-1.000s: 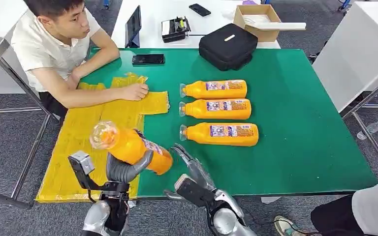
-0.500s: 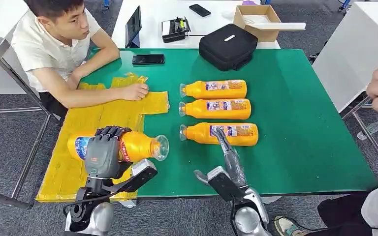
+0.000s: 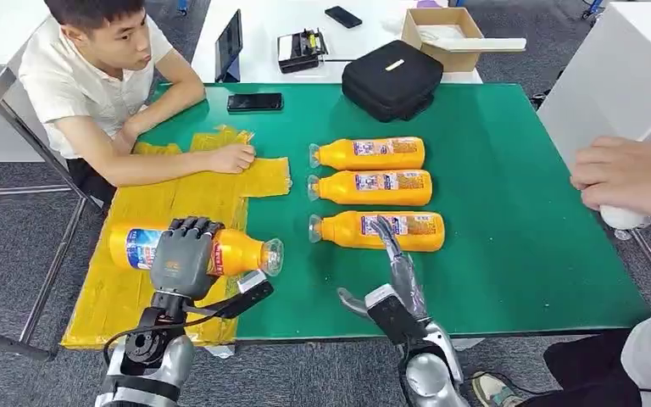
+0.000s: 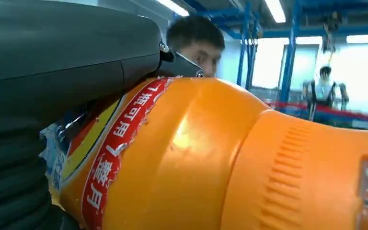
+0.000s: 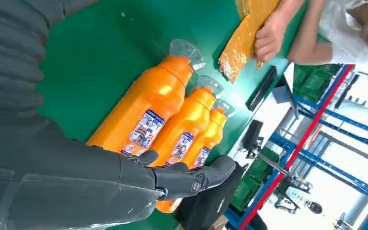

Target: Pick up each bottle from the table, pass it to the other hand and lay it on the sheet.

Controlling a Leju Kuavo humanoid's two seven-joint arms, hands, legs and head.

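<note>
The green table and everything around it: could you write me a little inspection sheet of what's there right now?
Surface: green table with a yellow sheet on its left part.
Job's things: three orange bottles lying in a row on the green; a fourth bottle over the sheet.
Clutter: phone, black bag.
Hands: left hand grips the fourth bottle; right hand open by the nearest bottle.
Cables: a black one looped along the left wrist.
Surroundings: seated person touching the sheet; another person's hand at the right.

"月" on held bottle's (image 4: 211,158) red band
</note>
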